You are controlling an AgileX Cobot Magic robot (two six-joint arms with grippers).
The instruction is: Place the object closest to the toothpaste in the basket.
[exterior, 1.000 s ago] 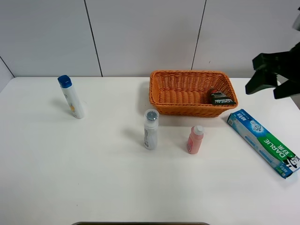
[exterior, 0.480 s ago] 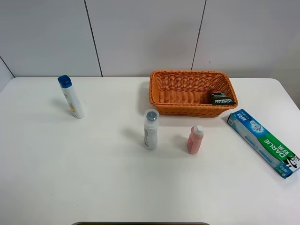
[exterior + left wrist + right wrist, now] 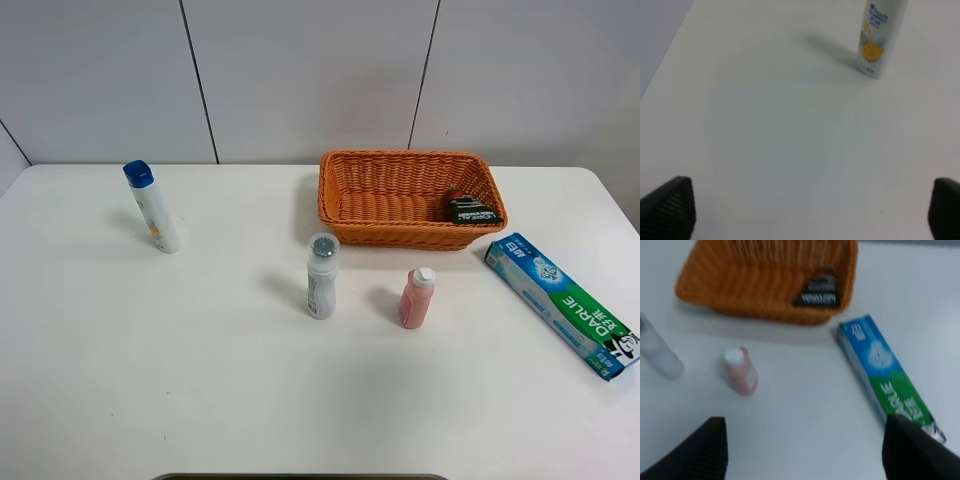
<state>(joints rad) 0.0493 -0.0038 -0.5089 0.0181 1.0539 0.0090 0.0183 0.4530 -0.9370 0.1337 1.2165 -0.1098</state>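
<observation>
Both right fingers (image 3: 710, 447) are standing wide apart over the table (image 3: 200, 380), gripping nothing; the left fingers (image 3: 670, 207) are likewise spread and empty. Ahead of the right fingers, one toothpaste box (image 3: 887, 374) is lying flat, its long axis slanting away from one wicker basket (image 3: 765, 285). One dark packet (image 3: 817, 294) is resting inside that basket. Three bottles are standing upright: pink (image 3: 741, 372) ahead of the right fingers, clear (image 3: 657, 352) beside it, and blue-capped (image 3: 879, 37) ahead of the left fingers.
</observation>
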